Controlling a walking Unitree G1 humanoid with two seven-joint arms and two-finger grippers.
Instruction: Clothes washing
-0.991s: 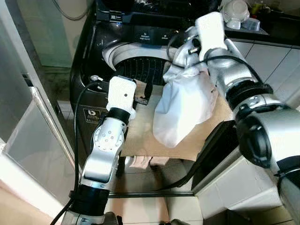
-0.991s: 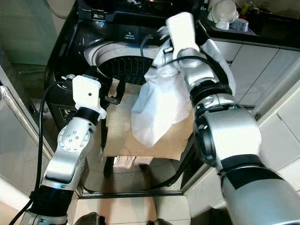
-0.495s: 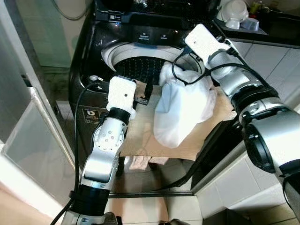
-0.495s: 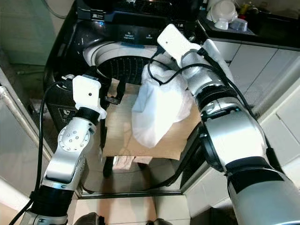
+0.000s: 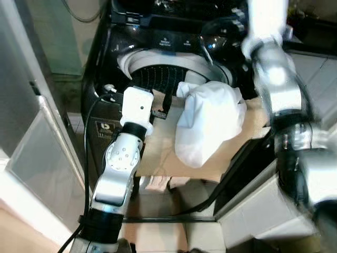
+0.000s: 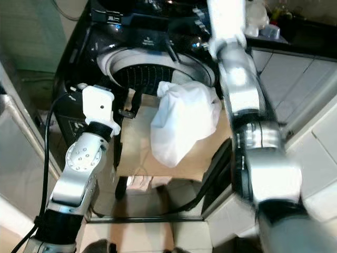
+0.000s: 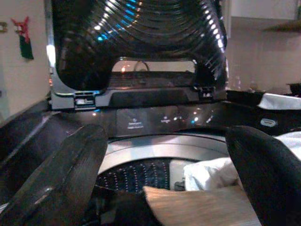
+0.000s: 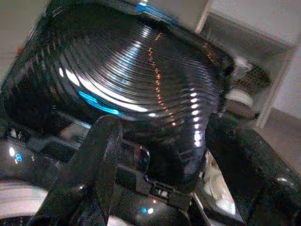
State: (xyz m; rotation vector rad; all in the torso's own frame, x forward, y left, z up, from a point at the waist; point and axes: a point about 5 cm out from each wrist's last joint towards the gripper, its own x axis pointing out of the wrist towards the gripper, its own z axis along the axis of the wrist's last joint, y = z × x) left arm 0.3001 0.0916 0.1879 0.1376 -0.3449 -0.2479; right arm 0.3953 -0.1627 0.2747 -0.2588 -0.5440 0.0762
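A white cloth bundle (image 5: pixel 208 124) lies slumped on a brown cardboard sheet (image 5: pixel 158 153), its top resting against the rim of the washer's open drum (image 5: pixel 155 74). My right gripper (image 8: pixel 164 129) is lifted above the washer's control panel, blurred in the eye views. It is open with nothing between its fingers, facing the raised ribbed lid (image 8: pixel 141 75). My left gripper (image 5: pixel 162 108) is open at the cardboard's far edge beside the drum. The cardboard edge (image 7: pixel 202 207) and a bit of white cloth (image 7: pixel 211 169) lie between its fingers (image 7: pixel 61 179).
The black top-loading washer (image 5: pixel 100 79) stands ahead. White cabinets (image 5: pixel 316 68) and a counter with dishes (image 6: pixel 263 26) are to the right, a glass door (image 5: pixel 31 153) to the left. A pale pink cloth (image 5: pixel 158 183) lies on the floor under the cardboard.
My right gripper has let go of the white cloth and risen up and back over the washer. The cloth has settled onto the cardboard. The left arm has stayed still.
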